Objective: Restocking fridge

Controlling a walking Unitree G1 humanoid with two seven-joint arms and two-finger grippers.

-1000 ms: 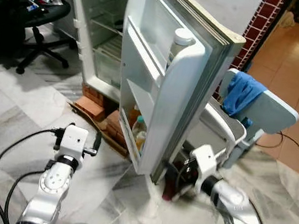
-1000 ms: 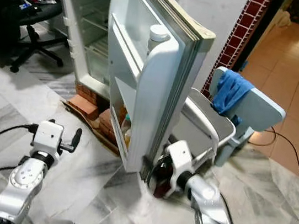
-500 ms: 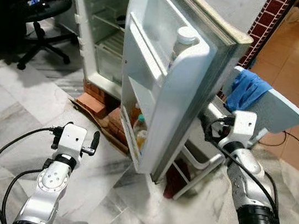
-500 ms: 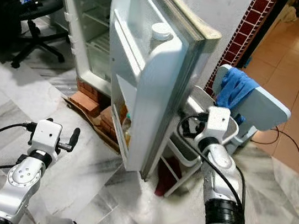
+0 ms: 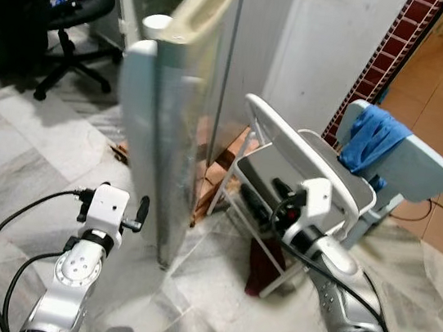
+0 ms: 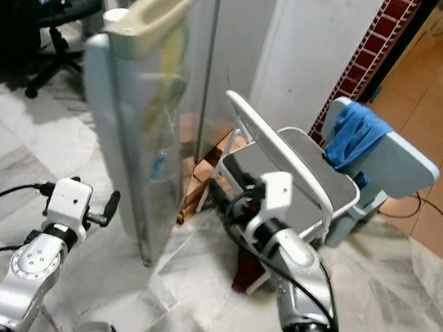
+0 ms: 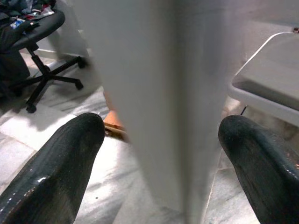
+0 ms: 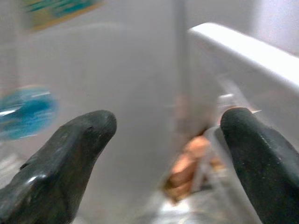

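Fridge door (image 5: 156, 132) stands edge-on between left gripper (image 7: 161, 140) and right gripper (image 8: 163, 144), both wide.

A home: marble floor (image 5: 7, 161), fridge (image 5: 169, 126), office chair (image 5: 68, 21) heaped with clothes, folding chair (image 5: 305, 157), brick pillar (image 5: 389, 57).

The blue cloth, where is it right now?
In the left eye view the blue cloth hangs over the pale blue chair on the robot's right, behind the white folding chair.
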